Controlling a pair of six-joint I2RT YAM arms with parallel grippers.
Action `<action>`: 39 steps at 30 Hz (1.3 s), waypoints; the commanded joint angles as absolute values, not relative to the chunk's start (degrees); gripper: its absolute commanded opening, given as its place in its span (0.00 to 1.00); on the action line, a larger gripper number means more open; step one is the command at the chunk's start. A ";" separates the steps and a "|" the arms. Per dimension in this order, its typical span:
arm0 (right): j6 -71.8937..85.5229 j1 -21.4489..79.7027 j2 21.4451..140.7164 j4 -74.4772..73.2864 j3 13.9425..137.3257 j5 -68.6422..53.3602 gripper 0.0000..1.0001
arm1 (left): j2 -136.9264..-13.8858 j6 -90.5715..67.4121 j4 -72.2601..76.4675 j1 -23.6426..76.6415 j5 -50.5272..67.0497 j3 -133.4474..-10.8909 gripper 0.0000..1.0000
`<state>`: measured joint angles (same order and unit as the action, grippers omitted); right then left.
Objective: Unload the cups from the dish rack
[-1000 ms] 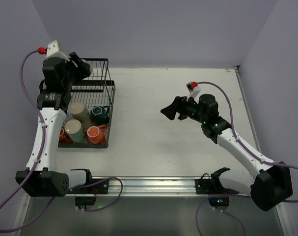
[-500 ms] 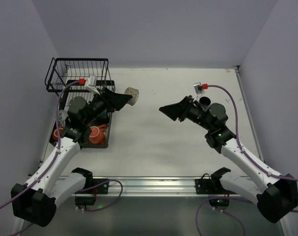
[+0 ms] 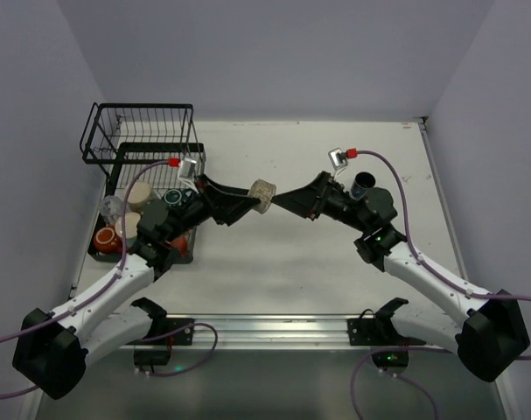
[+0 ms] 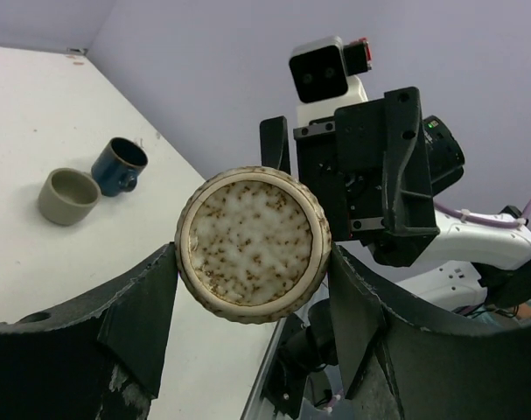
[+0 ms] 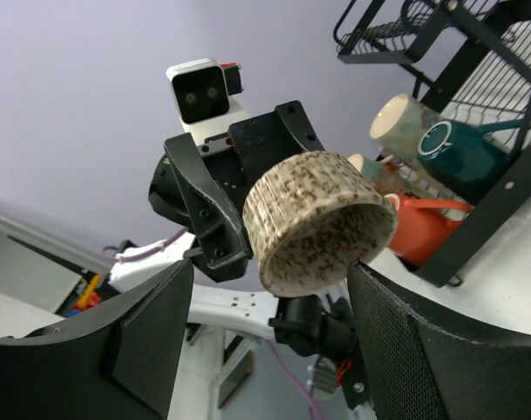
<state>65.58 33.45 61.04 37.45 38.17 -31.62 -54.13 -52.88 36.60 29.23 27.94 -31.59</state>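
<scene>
1. The left gripper [image 3: 249, 201] is clamped on a speckled beige cup [image 4: 254, 245]. Its two fingers [image 4: 147, 302] press the side wall from opposite sides, so the cup lies sideways with its base toward the left wrist camera.
2. That cup hangs in the air over the table [image 3: 335, 271], well clear of the dish rack [image 3: 143, 118] and about midway between the two arms. This looks like a handover point, since the rack lies on the left arm's side.
3. The right gripper [image 3: 282, 199] faces the cup's open mouth with its jaws spread wide. From its wrist camera the cup shows in the gap between the fingers [image 5: 151, 341], with daylight only on the left side, so it has no hold yet.
4. Holding the cup by its wall near the base leaves the rim end free, probably so the right gripper can close on it.
5. A grey-olive cup [image 4: 68, 195] and a dark blue cup [image 4: 119, 164] stand upright close together on the table on the right arm's side, most likely where unloaded cups go.
6. The lower tray of the rack holds a cream cup [image 3: 141, 194], a dark teal mug [image 3: 172, 198] and an orange-red mug [image 3: 106, 238], so several cups have yet to be unloaded.
</scene>
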 commanded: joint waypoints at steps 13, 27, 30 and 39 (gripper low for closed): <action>74.62 34.98 66.27 53.78 36.48 -31.30 0.20 | -56.08 -47.47 44.05 35.60 25.93 -30.67 0.35; 54.26 34.98 68.71 26.32 46.30 -25.32 0.00 | -38.41 -30.77 0.03 35.51 0.20 -41.36 1.00; 38.91 34.98 74.76 9.97 55.00 -20.68 0.00 | -37.97 -25.77 -13.69 35.51 -11.21 -47.35 1.00; 16.89 34.98 101.75 -25.82 84.62 -0.37 0.00 | -34.46 -18.90 -22.16 35.51 -24.96 -44.66 1.00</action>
<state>28.38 35.20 95.53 -10.13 77.28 -10.31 -35.46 -23.42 -18.04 35.42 -17.23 -47.11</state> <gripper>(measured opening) 0.106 0.997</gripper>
